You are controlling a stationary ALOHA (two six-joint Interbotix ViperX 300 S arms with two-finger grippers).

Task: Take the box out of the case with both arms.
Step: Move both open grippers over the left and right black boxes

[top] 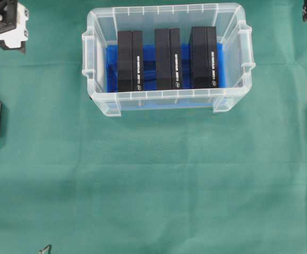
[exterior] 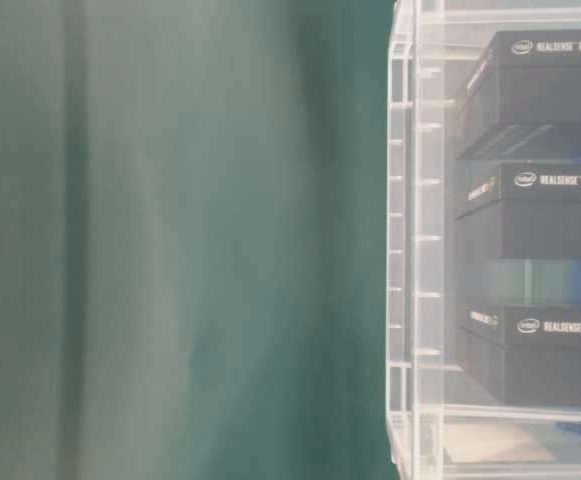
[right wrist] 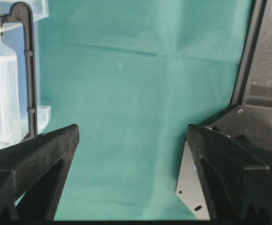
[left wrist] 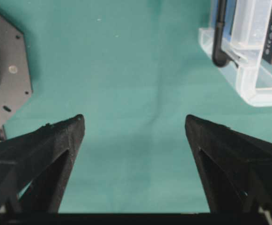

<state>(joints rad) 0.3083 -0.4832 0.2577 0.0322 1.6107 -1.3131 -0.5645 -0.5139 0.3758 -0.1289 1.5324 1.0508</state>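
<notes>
green cloth (top: pixel 153 180) covers the table; the clear case (top: pixel 167 103) still holds three black boxes (top: pixel 169 58) standing upright. left claw (left wrist: pixel 135 123) and right claw (right wrist: pixel 133 130) hang wide apart, empty, well off the case: nothing lifted yet.

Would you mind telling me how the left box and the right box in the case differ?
The left box stands close to the case's left wall; the right box stands toward the right wall. In the overhead view the left box reaches nearer the front wall and looks a little narrower than the right box. Both are black, white-lettered, and parallel on the blue sheet.
</notes>
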